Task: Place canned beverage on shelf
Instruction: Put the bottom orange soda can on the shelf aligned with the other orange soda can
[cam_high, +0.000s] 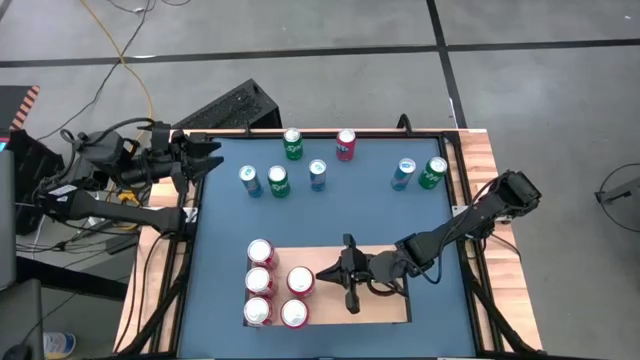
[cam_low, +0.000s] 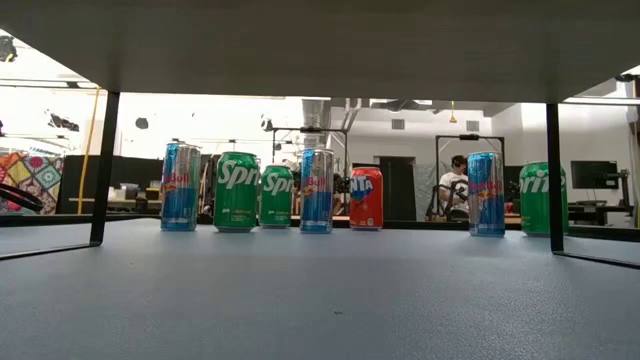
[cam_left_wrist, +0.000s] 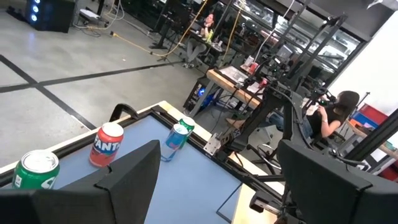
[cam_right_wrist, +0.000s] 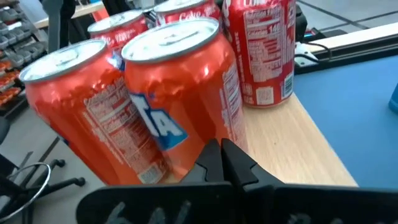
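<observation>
Right gripper (cam_high: 322, 273), closed and empty, hangs above the shelf (cam_high: 385, 309) at three o'clock of the red cans (cam_high: 299, 281), likely nudging them into rows; left gripper (cam_high: 212, 157) waits open.

Five red cans (cam_high: 275, 283) are standing on the shelf (cam_high: 385, 303), grouped at its left end in two columns, three in one and two in the other. Seven more cans are standing off the shelf on the blue mat beyond its far edge: three green cans (cam_high: 279, 181), three blue cans (cam_high: 318, 175) and one red can (cam_high: 346, 145). Twelve cans are showing in all. One shelf is lying on the mat. Two robot arms are reaching over the table.
</observation>
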